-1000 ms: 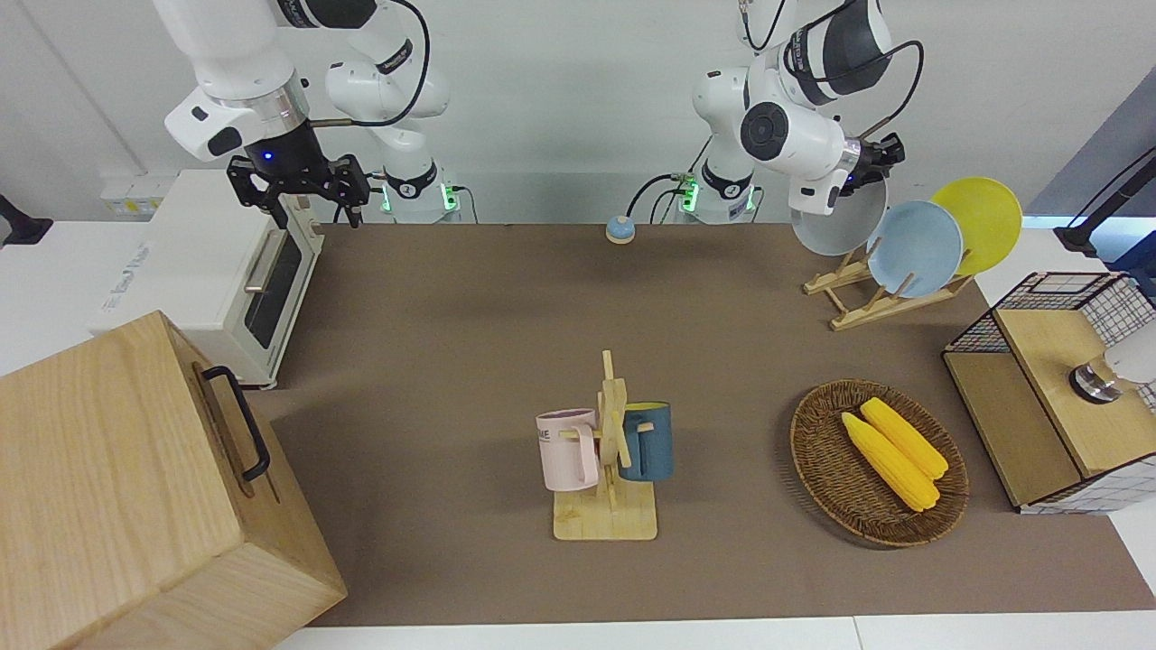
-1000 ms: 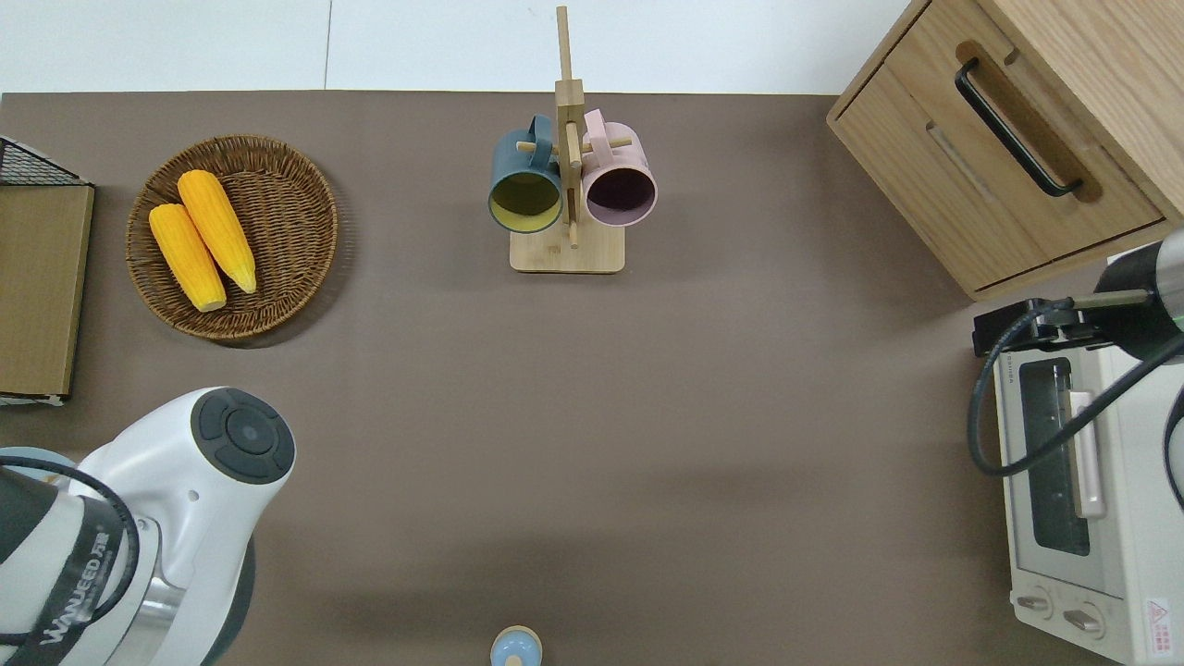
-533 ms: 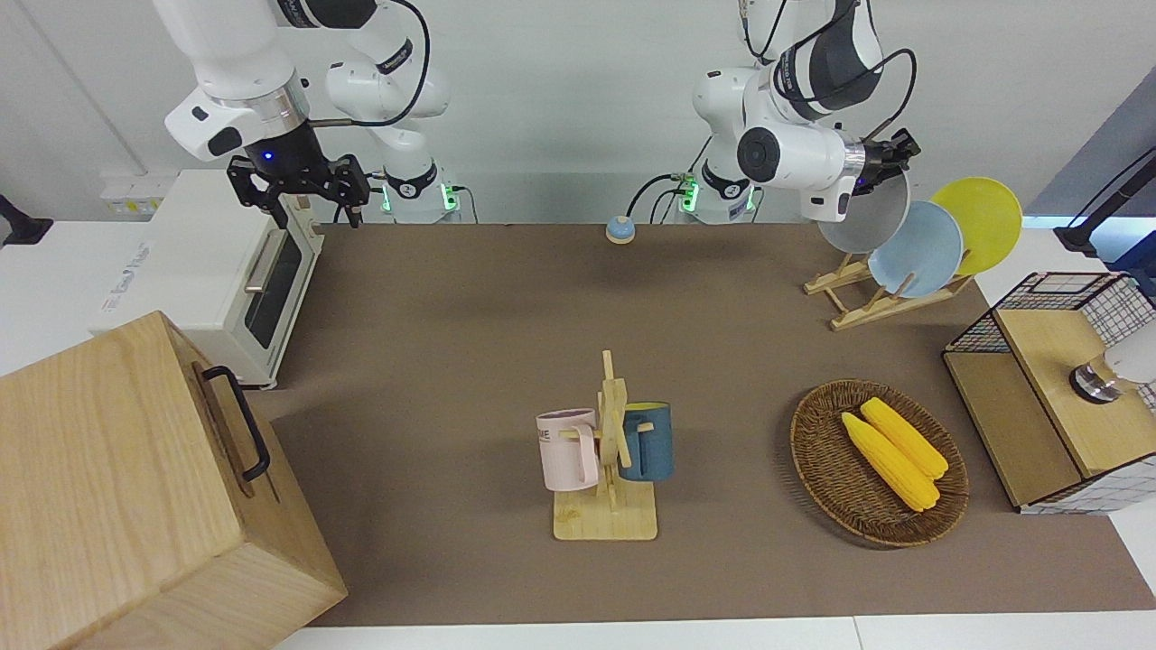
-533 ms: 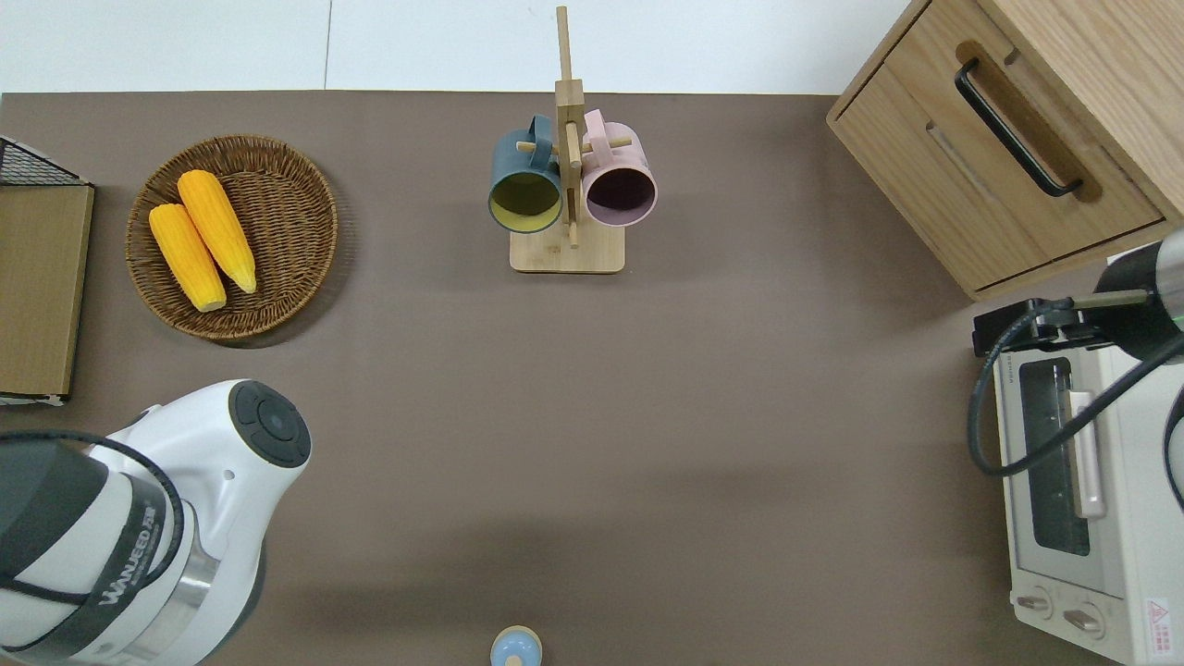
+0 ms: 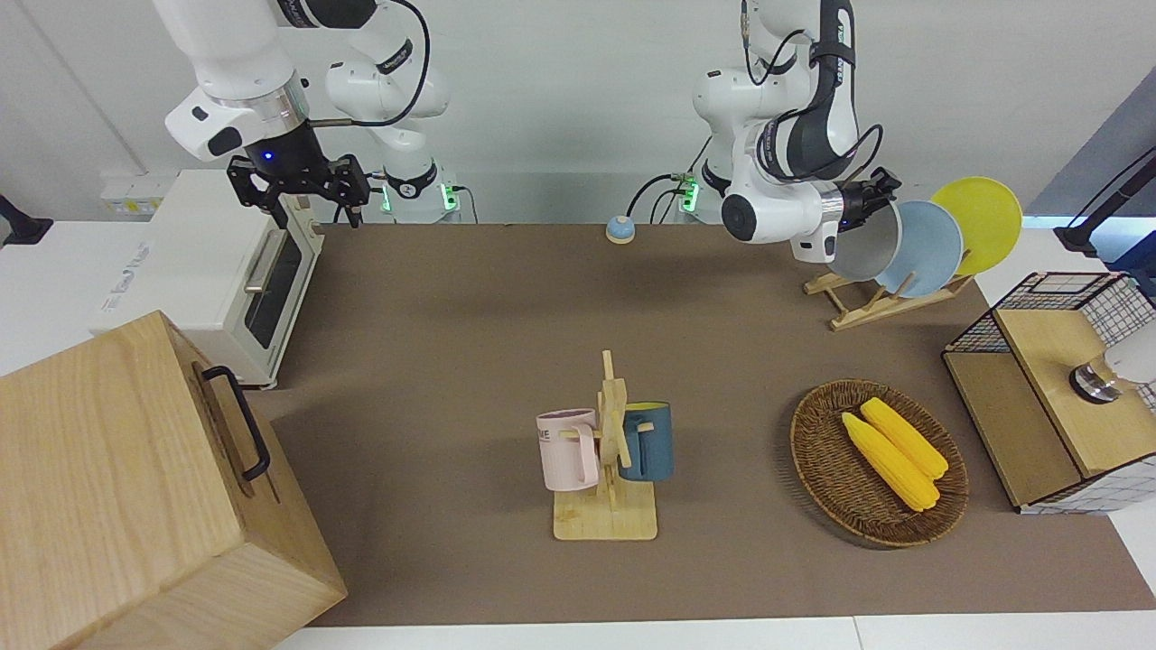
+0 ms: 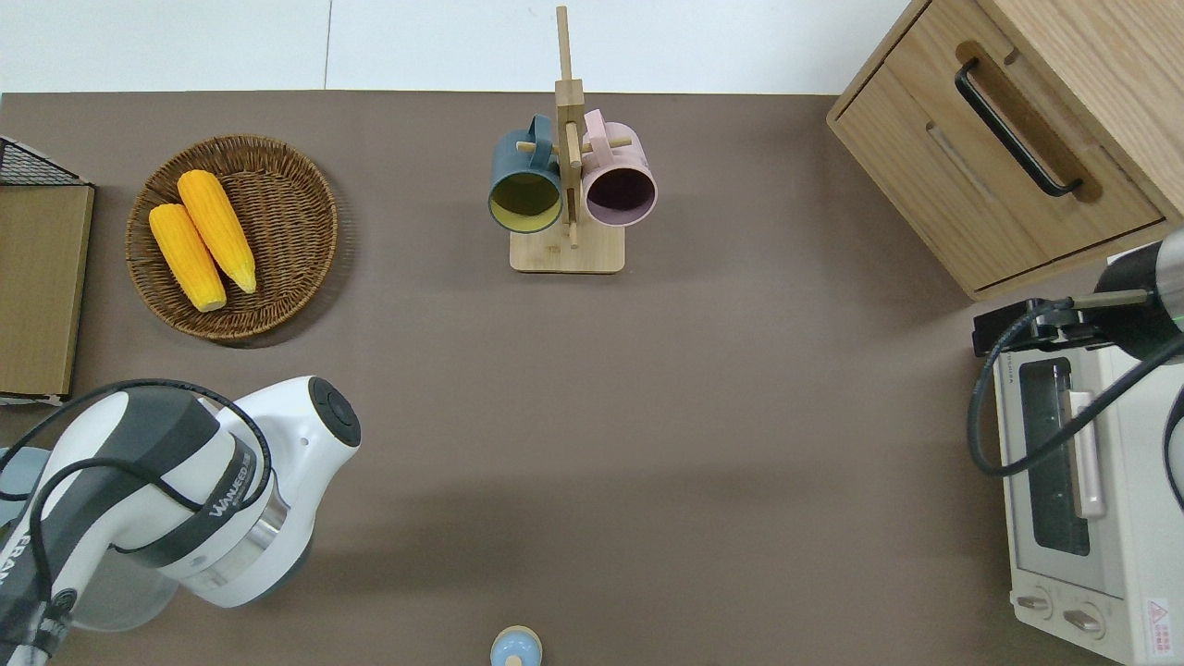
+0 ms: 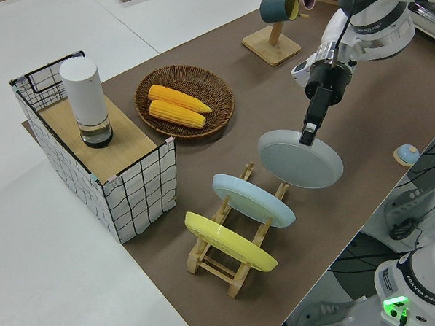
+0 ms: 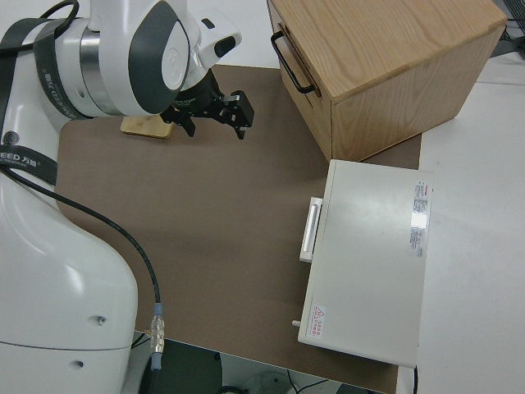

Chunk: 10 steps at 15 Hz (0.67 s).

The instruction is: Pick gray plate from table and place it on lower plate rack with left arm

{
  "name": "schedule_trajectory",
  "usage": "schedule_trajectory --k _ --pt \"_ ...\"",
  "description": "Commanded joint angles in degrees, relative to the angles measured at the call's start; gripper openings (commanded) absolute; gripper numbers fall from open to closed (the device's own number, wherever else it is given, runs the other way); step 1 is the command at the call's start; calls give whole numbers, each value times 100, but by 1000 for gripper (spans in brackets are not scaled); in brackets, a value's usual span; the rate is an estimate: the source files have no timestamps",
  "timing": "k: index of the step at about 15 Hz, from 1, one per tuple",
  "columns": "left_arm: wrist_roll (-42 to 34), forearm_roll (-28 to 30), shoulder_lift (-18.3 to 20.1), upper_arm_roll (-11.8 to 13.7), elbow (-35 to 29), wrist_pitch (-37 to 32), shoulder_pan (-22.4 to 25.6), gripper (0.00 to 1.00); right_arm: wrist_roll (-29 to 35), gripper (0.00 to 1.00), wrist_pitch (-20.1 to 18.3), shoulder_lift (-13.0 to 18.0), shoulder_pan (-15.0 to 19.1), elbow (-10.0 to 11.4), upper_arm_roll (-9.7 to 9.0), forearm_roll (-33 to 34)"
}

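Observation:
The gray plate [image 7: 299, 158] hangs tilted in the air, and my left gripper [image 7: 307, 131] is shut on its upper rim. In the front view the gray plate [image 5: 865, 248] sits over the low end of the lower plate rack [image 5: 867, 302], right beside the sky-blue plate [image 5: 923, 248]. Its lower rim is close to the pegs of the lower plate rack [image 7: 262, 209]; I cannot tell whether they touch. In the overhead view the left arm hides the gripper, and only a sliver of the gray plate [image 6: 120, 601] shows. My right gripper [image 5: 302, 194] is parked and open.
A yellow plate [image 5: 980, 221] stands in the rack's high slot. Farther from the robots are a wicker basket [image 5: 817, 451] with two corn cobs, a wire crate [image 5: 1120, 298] and a mug stand [image 5: 607, 519]. A toaster oven [image 5: 217, 271] and a wooden cabinet [image 5: 117, 487] occupy the right arm's end.
The left arm has swung round and lowered the gray plate toward the rack's low end, close beside the sky-blue plate. The right arm has not moved.

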State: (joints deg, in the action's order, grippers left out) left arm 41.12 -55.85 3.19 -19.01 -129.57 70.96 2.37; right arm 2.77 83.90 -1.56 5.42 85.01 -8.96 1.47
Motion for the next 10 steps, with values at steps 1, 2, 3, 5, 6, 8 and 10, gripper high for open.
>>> schedule_trajectory --k 1,2,3,5,6,8,10 --pt "562 -276 -405 2 -25 -56 -88 0 22 983 -5 -2 -41 -37 34 -15" --pt "642 -312 -511 2 -16 -56 -88 0 22 983 -5 -2 -41 -37 34 -15" --pt "660 -330 -591 2 1 -56 -88 0 22 983 -14 -2 -41 -37 34 -15" --pt "661 -356 -627 11 45 67 -70 0 22 983 -5 -11 -41 -37 34 -15" --pt "669 -356 -662 11 46 120 -62 0 22 983 -5 -2 -41 -37 34 -15" --pt "669 -356 -688 11 80 251 -27 0 22 983 -5 -2 -41 -37 34 -15" --pt "669 -356 -697 28 89 383 -18 0 22 983 -5 -2 -41 -37 34 -15"
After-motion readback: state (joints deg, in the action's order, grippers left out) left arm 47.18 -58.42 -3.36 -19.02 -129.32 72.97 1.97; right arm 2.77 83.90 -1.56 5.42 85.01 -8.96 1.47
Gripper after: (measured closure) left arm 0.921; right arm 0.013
